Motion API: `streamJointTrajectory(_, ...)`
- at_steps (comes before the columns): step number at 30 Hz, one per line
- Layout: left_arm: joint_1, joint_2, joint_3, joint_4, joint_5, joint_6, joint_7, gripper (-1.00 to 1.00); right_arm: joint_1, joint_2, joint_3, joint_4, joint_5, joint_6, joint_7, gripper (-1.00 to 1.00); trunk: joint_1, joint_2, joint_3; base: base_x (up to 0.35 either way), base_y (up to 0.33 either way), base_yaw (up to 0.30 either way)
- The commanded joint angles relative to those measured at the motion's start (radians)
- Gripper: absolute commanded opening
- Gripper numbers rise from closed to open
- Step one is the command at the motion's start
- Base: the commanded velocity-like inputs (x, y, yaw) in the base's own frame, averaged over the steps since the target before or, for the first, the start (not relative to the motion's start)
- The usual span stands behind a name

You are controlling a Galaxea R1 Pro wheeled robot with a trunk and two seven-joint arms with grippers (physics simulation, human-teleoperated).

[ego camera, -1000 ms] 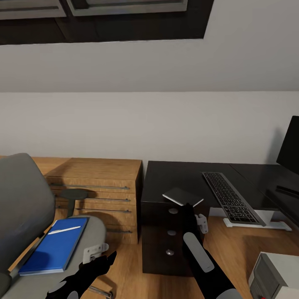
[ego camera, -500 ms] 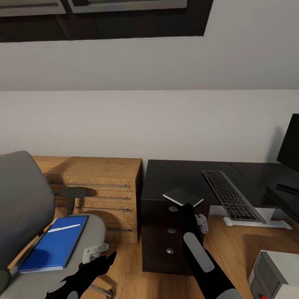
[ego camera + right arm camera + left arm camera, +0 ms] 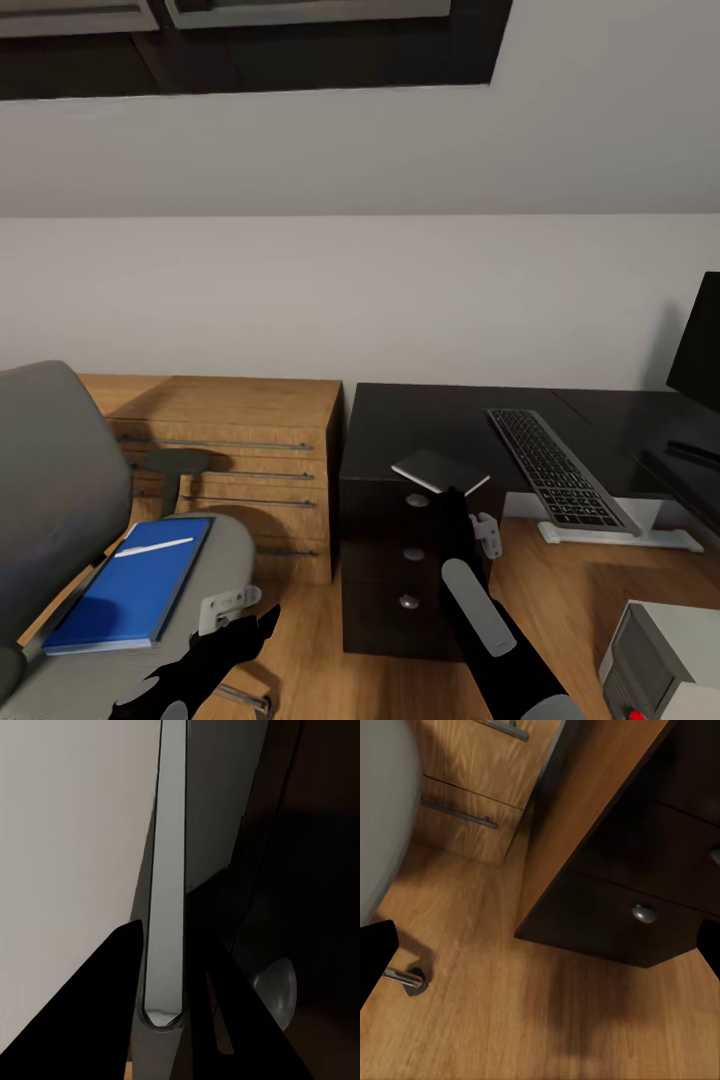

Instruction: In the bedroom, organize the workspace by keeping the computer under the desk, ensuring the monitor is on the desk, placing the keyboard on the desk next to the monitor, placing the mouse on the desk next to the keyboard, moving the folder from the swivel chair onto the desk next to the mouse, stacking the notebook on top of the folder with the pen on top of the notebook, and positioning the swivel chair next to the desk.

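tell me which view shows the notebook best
The head view: the grey notebook shows as a whole slab at the desk's front edge, held at the right tool. The right wrist view shows just its thin edge between the fingers.

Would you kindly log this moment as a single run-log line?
right gripper: shut on notebook at desk edge | left gripper: open, low by swivel chair | folder: on seat
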Motion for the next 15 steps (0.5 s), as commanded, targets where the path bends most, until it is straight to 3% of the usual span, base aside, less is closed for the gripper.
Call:
streamJointTrajectory(1,0.0,0.001,-0.002,-0.002,0.011,0.003,0.01,1.0,0.0,0.0,0.004,0.004,-0.036,-0.011,-0.003,-1.0,0.004,-0.008,-0.004,0.0,0.0,0.0)
streamJointTrajectory(9,0.0,0.001,-0.002,-0.001,0.01,0.003,0.011,1.0,0.0,0.0,0.004,0.004,-0.036,-0.011,-0.003,-1.0,0.035,-0.064,-0.029,0.0,0.0,0.0)
streamJointTrajectory(15,0.0,0.001,-0.002,-0.001,0.011,0.004,0.011,1.0,0.0,0.0,0.004,0.004,-0.036,-0.011,-0.004,-1.0,0.035,-0.064,-0.029,0.0,0.0,0.0)
